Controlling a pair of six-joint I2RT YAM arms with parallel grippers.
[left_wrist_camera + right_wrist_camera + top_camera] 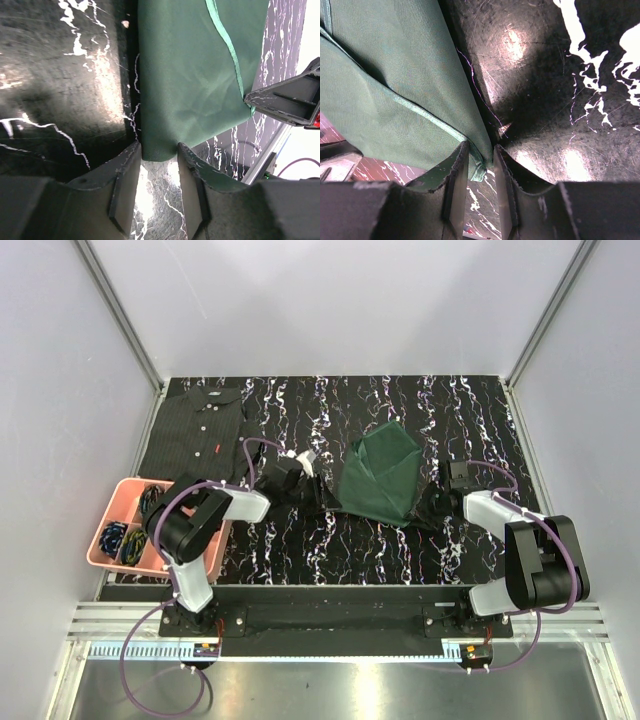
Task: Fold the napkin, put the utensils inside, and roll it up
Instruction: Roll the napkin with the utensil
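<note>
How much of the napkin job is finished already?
Just started. The napkin already shows folded layers. Right now the left gripper and right gripper each pinch a near corner, mid-fold. Left to do: put the fork inside, which I can't see in any view, then roll it up.

Robot lab test cell: plain grey panel walls [60,360] on aluminium posts [120,315] box in a black marbled table [300,550]. Left arm [200,515] and right arm [530,560] are bolted by a metal rail [110,625], trailing purple cables [123,665].
</note>
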